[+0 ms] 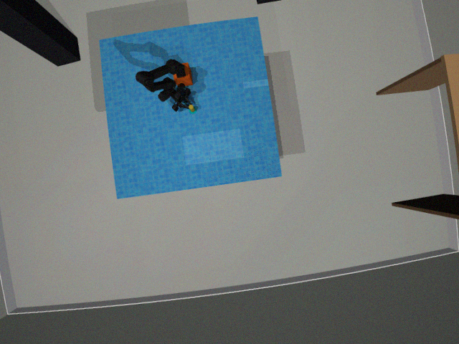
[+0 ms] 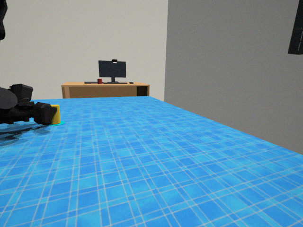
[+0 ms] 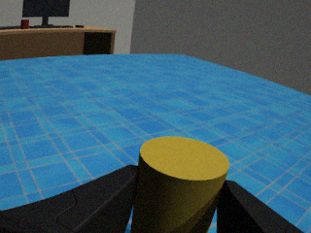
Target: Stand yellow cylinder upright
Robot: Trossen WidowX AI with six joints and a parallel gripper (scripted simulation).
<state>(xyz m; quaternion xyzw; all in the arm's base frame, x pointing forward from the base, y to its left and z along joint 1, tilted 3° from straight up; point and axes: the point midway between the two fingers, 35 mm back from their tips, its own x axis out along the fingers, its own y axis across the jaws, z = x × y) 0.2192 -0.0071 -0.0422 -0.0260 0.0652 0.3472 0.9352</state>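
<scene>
The yellow cylinder (image 1: 191, 107) (image 2: 56, 114) (image 3: 177, 210) stands upright between my fingers, its base on the cyan circle (image 2: 60, 123). My gripper (image 2: 49, 114) (image 3: 179, 184) (image 1: 188, 107) is shut on the cylinder, one black finger on each side. It sits low over the blue checked table (image 1: 222, 111) (image 2: 171, 158) (image 3: 78, 104), at the left edge of the exterior view. Most of the circle is hidden under the cylinder and the fingers.
The arm's orange base (image 1: 183, 74) stands on the table behind the gripper. A wooden desk (image 2: 105, 90) with a monitor (image 2: 111, 69) and a red mug (image 2: 99, 81) stands far behind the table. A grey wall (image 2: 232, 73) runs along the right.
</scene>
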